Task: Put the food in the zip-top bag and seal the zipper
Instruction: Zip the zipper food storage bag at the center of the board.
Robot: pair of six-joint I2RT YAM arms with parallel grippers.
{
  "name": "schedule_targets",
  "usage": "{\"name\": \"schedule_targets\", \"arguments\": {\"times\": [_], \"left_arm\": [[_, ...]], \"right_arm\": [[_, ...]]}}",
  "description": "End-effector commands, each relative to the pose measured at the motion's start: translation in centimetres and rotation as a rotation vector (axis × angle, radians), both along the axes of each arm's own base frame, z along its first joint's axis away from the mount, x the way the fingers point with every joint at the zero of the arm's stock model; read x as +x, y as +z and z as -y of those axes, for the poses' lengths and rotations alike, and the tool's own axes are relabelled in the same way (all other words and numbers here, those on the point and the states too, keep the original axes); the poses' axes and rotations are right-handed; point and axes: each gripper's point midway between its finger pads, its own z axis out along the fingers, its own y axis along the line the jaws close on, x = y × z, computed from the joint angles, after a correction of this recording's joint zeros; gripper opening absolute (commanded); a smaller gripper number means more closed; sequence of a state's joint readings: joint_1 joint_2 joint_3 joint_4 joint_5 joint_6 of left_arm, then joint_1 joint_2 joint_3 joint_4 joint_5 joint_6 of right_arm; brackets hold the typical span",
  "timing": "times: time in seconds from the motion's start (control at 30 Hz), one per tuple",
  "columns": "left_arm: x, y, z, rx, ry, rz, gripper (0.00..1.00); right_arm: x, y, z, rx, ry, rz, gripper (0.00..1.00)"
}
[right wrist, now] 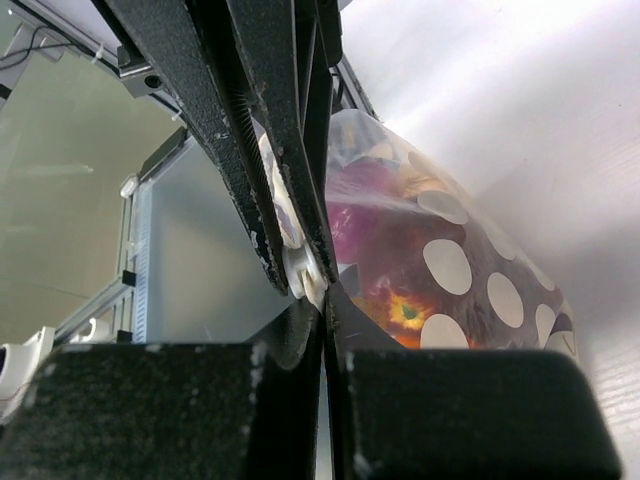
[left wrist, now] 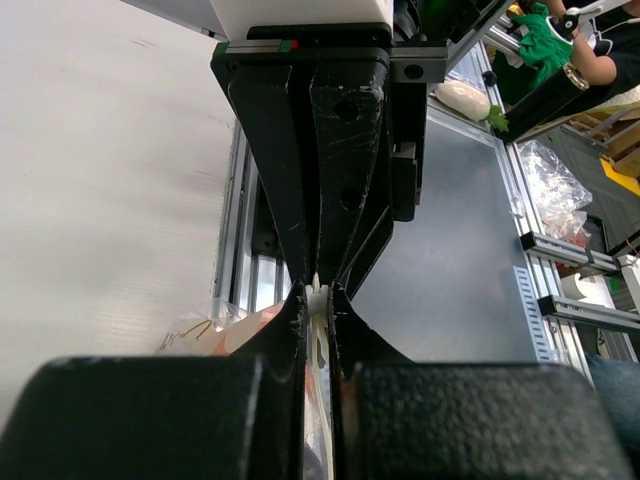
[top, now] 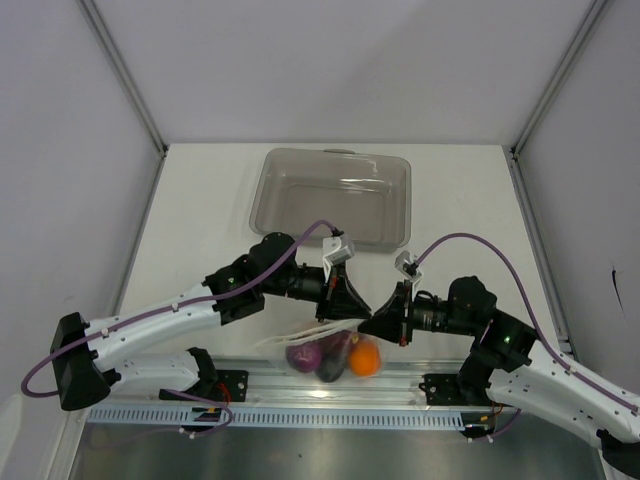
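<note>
While the left pincer (top: pixel 351 313) and right pincer (top: pixel 371 322) are clenching its mouth, the clear crinkly zip-top bag (top: pixel 292 342) is hanging at the desk's (top: pixel 200 220) near edge.

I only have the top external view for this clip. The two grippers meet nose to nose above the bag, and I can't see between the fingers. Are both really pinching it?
Observer: The left one is. In the left wrist view, the left gripper is shut on a thin pale strip at the edge of the zip-top bag.
Operator: And the right?
Observer: The right wrist view shows the right gripper shut on the bag's edge too, tip to tip with the left.
Operator: Anything about the bag I'm missing?
Observer: Up close, its clear plastic is printed with white dots.
</note>
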State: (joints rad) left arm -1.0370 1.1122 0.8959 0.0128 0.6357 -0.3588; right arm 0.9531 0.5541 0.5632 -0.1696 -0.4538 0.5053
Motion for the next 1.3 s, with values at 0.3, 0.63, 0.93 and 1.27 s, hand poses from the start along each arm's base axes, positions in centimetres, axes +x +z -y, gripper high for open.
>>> {"name": "schedule_targets", "arguments": {"times": [0.3, 0.63, 0.93, 1.27], "left_arm": [[0.7, -1.6, -1.1, 0.107, 0.075, -0.022, 0.01], [0.9, -2.9, -2.2, 0.165, 0.107, -0.019, 0.01], [1.4, -3.9, -4.8, 0.218, 0.187, 0.007, 0.01], [1.2, -3.6, -8.4, 0.233, 0.281, 0.029, 0.01]], "right_arm": [[3.0, 6.7, 0.9, 0.221, -0.243, -0.069, 0.00], [5.3, 8.0, 4.6, 0.326, -0.483, -0.110, 0.00], [5.5, 6.2, 5.1, 0.293, -0.520, -0.141, 0.00], [6.5, 4.6, 6.5, 0.220, -0.614, -0.126, 0.00]]}}
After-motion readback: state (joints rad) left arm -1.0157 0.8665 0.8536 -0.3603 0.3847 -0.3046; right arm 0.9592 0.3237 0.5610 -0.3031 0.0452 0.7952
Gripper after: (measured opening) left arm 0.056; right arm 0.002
